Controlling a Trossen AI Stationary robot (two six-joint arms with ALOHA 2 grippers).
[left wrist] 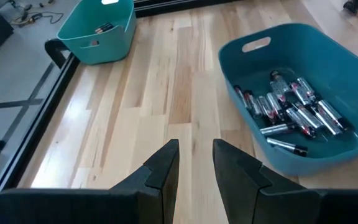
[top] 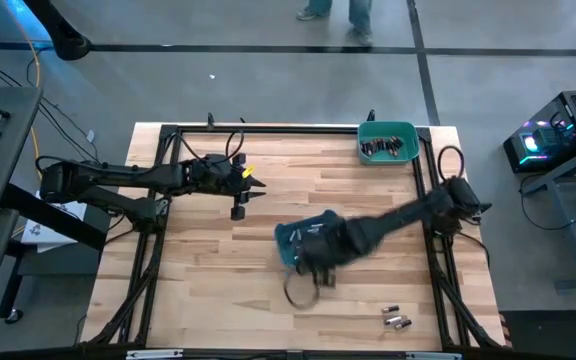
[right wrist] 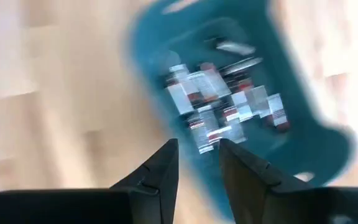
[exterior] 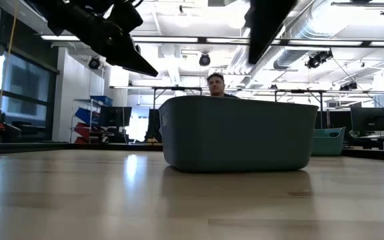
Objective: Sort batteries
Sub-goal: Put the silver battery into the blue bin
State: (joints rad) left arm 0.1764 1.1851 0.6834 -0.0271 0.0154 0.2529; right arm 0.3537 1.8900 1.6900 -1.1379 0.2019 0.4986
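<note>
A teal bin stands mid-table with several silvery and dark batteries lying on its floor. My right gripper hangs open above this bin, pointing steeply down, with nothing between its fingers. My left gripper is open and empty over bare wood at the table's left, aimed toward the bin. A second teal bin at the far right corner holds a few dark batteries. A few loose batteries lie on the table near its front edge.
A black frame runs round the wooden table. Bare wood lies between my left gripper and the middle bin. A cable loop hangs near my right arm. A person stands beyond the table's far side.
</note>
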